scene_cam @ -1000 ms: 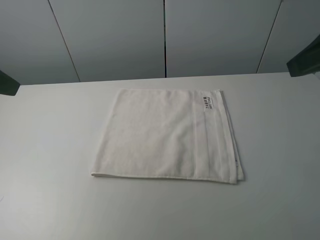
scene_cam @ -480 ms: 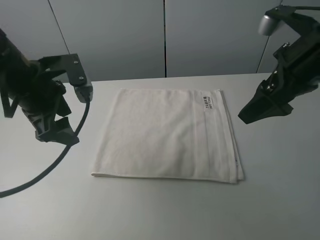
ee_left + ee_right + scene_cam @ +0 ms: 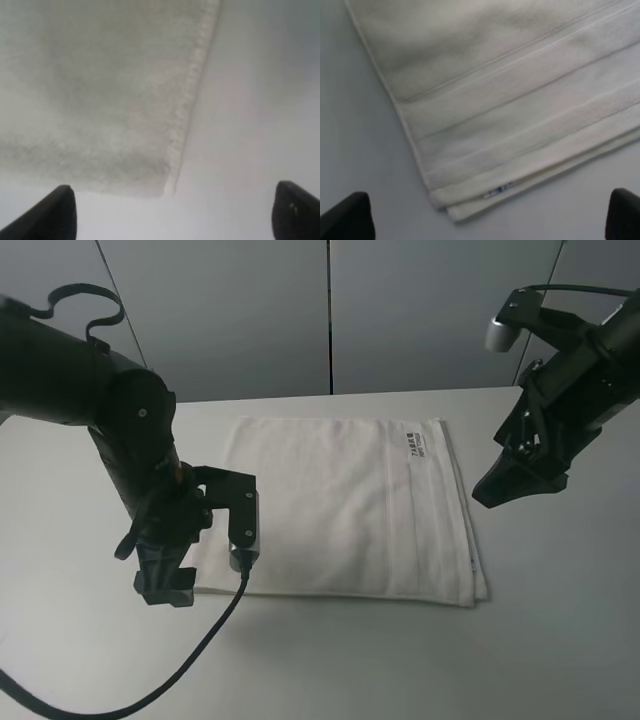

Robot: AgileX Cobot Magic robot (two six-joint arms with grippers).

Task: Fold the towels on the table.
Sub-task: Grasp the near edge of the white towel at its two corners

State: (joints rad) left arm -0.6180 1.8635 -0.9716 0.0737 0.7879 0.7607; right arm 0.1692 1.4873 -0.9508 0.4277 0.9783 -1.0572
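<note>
The white towel (image 3: pixel 340 505) lies flat and folded on the table (image 3: pixel 560 630), its label (image 3: pixel 418 442) at the far right corner. My left gripper (image 3: pixel 165 582) hangs over the towel's near left corner (image 3: pixel 167 182), open, with the dark fingertips (image 3: pixel 60 210) wide apart and nothing between them. My right gripper (image 3: pixel 508 485) hovers just right of the towel's right edge, also open. In the right wrist view the banded border (image 3: pixel 520 130) and the layered corner with a small blue tag (image 3: pixel 497 190) lie below the gripper (image 3: pixel 485 220).
A grey panelled wall (image 3: pixel 330 315) stands behind the table. The left arm's black cable (image 3: pixel 190 660) trails down over the table's near left part. Bare white tabletop surrounds the towel on all sides.
Both arms have come into view. The left arm swung from the left side in over the towel's near left corner. The right arm settled beside the right edge. The towel has not moved.
</note>
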